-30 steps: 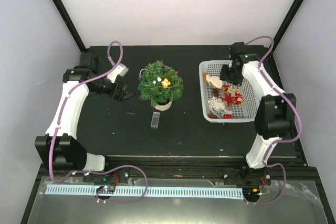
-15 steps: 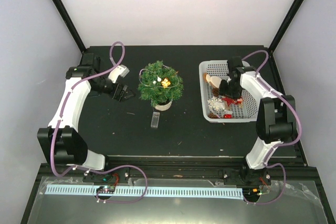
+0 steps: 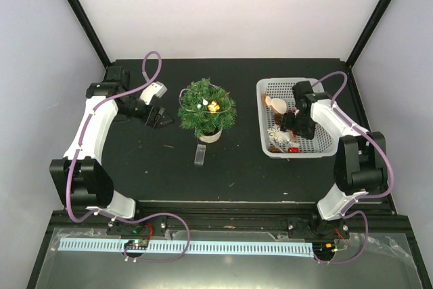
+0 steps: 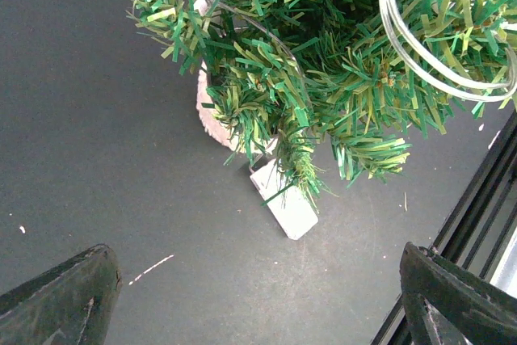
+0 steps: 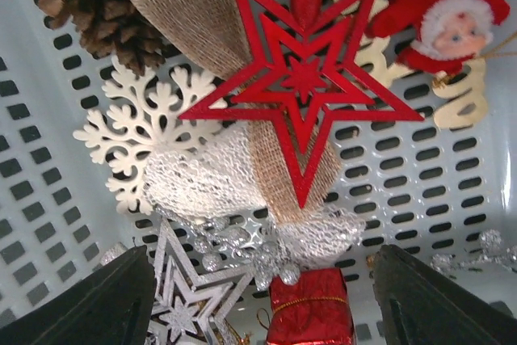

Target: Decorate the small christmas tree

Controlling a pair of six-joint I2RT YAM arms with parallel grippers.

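Tree sits mid-table: bushy, dark green, beige base, one warm light glowing. My left hand beside it gapes empty, and my right hand is spread wide over the basket. Only the right wrist view shows the red star.

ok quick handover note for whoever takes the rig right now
left gripper: open, empty, high beside the tree, on its left.
right gripper: open, empty, low in the basket, right over the red star.
done: tree stands mid-table with a lit bulb on it; little else shows on it.
left: red star, snowflake, santa and more lie in the basket. Likely next: grip the red star and hang it.
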